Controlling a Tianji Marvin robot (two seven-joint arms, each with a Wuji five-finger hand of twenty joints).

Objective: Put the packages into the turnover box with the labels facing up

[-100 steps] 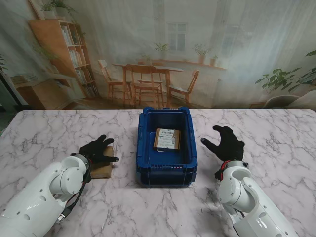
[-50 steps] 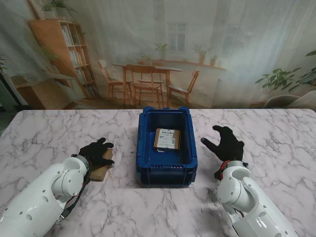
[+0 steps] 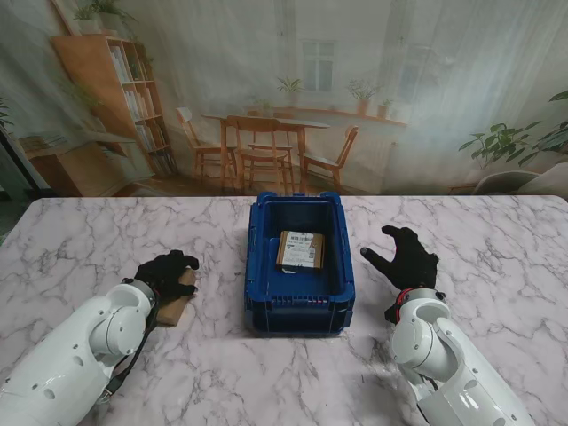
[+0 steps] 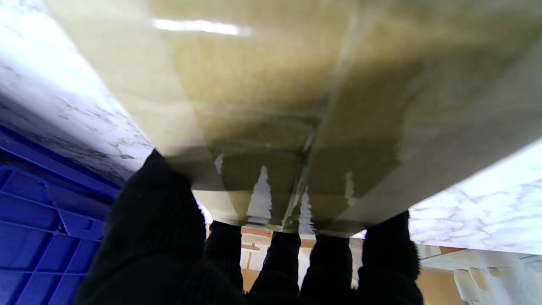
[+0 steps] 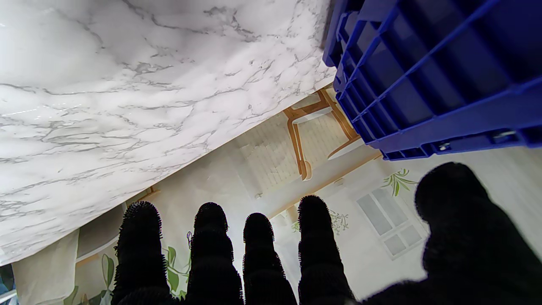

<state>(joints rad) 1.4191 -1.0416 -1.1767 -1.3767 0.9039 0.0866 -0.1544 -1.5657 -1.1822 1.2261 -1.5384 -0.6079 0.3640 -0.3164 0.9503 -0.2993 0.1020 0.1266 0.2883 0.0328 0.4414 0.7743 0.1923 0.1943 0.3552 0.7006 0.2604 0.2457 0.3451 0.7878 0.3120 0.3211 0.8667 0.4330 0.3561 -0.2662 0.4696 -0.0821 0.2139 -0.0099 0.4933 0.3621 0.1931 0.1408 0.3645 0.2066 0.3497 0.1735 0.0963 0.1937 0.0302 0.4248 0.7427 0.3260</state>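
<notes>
A brown taped cardboard package (image 3: 176,302) sat tilted left of the blue turnover box (image 3: 300,312). A second package (image 3: 299,249), label up, lay flat inside it.

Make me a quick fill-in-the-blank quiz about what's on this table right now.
1. The turnover box is coloured ____.
2. The package inside the box shows its ____ facing up.
3. The cardboard package outside the box is gripped by the ____ hand.
4. The right hand holds ____.

Missing words: blue; label; left; nothing
</notes>
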